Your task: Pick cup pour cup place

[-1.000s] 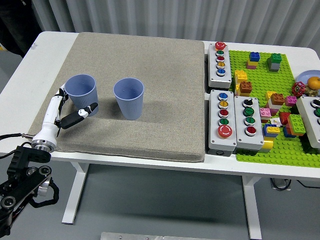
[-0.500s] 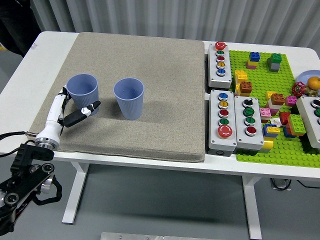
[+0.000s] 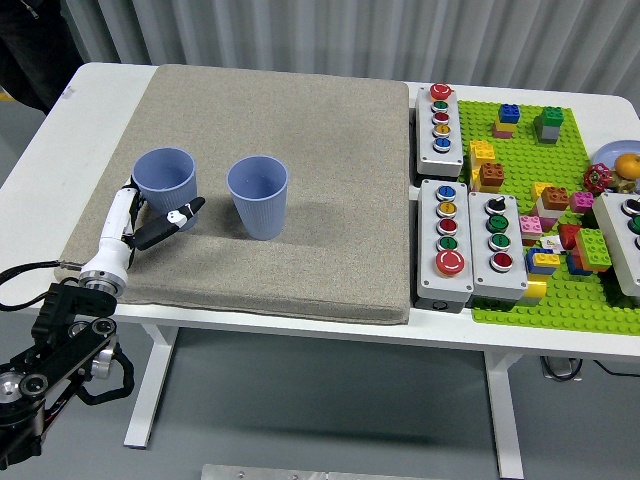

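Note:
Two light blue ribbed cups stand upright on the grey mat (image 3: 300, 120). The left cup (image 3: 165, 178) is at the mat's left side and the right cup (image 3: 258, 192) is a short way to its right. I cannot see anything inside either cup. My left hand (image 3: 162, 198) reaches in from the lower left with a white forearm and stands open. Its fingers (image 3: 128, 190) lie along the left cup's left side and its black thumb (image 3: 180, 215) is at the cup's lower front. The cup rests on the mat between them.
Grey button boxes (image 3: 440, 125) (image 3: 447, 238) (image 3: 496, 242) line the mat's right edge. A green baseplate (image 3: 520, 300) with several coloured bricks lies beyond them. Another button box (image 3: 625, 235) and a plate of toy fruit (image 3: 618, 168) sit at the far right.
My left hand has slid forward and to the right, so the thumb and fingers now lie closer around the left cup. Both cups stand where they were.

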